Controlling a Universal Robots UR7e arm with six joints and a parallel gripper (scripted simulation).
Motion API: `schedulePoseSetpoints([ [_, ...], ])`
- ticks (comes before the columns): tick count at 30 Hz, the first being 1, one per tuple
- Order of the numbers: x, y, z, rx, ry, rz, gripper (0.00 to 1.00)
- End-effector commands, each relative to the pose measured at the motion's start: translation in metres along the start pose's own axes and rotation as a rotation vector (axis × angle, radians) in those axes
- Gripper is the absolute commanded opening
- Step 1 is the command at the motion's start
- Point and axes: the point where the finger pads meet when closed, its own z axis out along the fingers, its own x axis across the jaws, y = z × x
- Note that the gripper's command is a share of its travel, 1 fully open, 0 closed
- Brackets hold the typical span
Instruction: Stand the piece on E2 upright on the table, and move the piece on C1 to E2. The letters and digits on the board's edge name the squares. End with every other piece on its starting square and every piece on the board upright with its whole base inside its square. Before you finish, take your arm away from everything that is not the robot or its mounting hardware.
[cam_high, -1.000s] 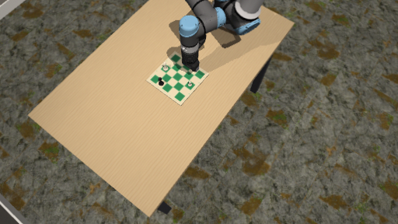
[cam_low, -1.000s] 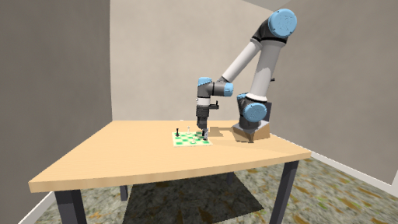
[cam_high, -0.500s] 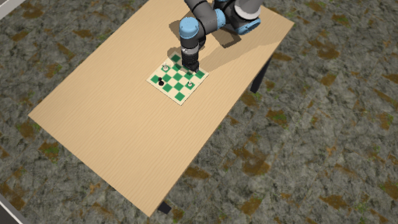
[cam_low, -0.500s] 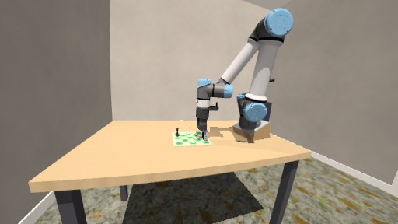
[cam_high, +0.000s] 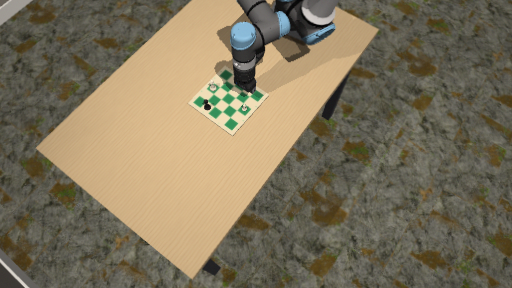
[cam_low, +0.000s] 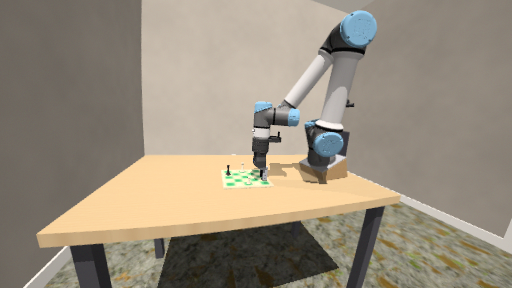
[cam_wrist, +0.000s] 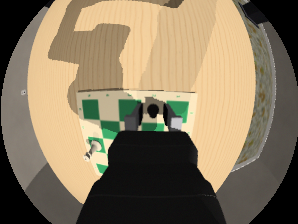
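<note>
The green and cream chessboard (cam_high: 228, 101) lies on the wooden table. My gripper (cam_high: 246, 86) points straight down over the board's corner region nearest the robot base, low above the squares. In the wrist view the fingers stand open on either side of a small dark piece (cam_wrist: 153, 108), with a gap on each side. The gripper also shows in the exterior view (cam_low: 263, 173). A black piece (cam_high: 206, 105) stands near the board's left edge. One white piece (cam_high: 212, 86) is near the middle of the upper left edge in the top view and another white piece (cam_high: 244, 107) is near the right edge.
The robot base (cam_low: 324, 167) stands on the table some way to the right of the board. A white piece (cam_wrist: 92, 148) shows at the left of the wrist view and looks tilted.
</note>
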Motion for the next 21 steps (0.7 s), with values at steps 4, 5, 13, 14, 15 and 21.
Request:
schedulePoseSetpoints([
  [4, 0.0000, 0.0004, -0.0002, -0.001, 0.000, 0.000, 0.68],
  [5, 0.0000, 0.0004, -0.0002, -0.001, 0.000, 0.000, 0.68],
  [13, 0.0000, 0.0004, -0.0002, -0.001, 0.000, 0.000, 0.00],
  [14, 0.0000, 0.0004, -0.0002, -0.001, 0.000, 0.000, 0.00],
  [15, 0.0000, 0.0004, -0.0002, -0.001, 0.000, 0.000, 0.00],
  [21, 0.0000, 0.0004, -0.0002, -0.001, 0.000, 0.000, 0.00],
])
